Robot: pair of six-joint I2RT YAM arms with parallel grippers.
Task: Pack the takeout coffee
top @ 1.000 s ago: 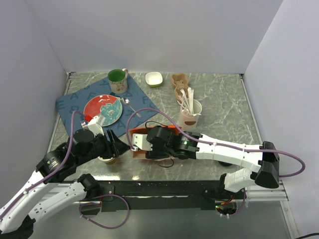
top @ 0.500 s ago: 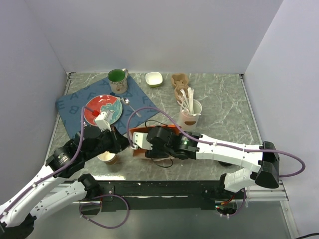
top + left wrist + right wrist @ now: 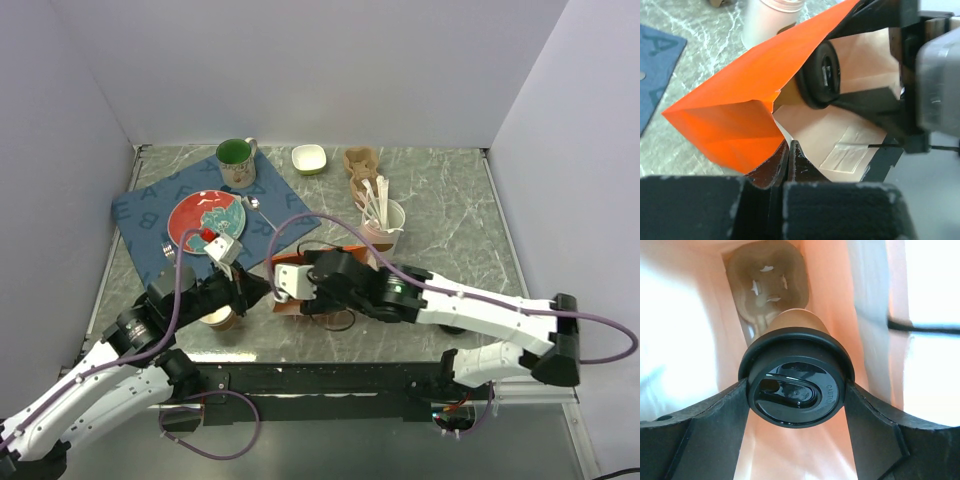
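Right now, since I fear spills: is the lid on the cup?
Yes, the black lid sits squarely on the brown cup held by the right gripper.

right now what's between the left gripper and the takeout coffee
The orange bag wall: left wrist view shows the left gripper pinching its edge, right wrist view shows the takeout coffee inside.

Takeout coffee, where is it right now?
In the right wrist view the takeout coffee sits centre frame, gripped by the right hand, inside the orange paper bag, a moulded cup carrier beyond it.
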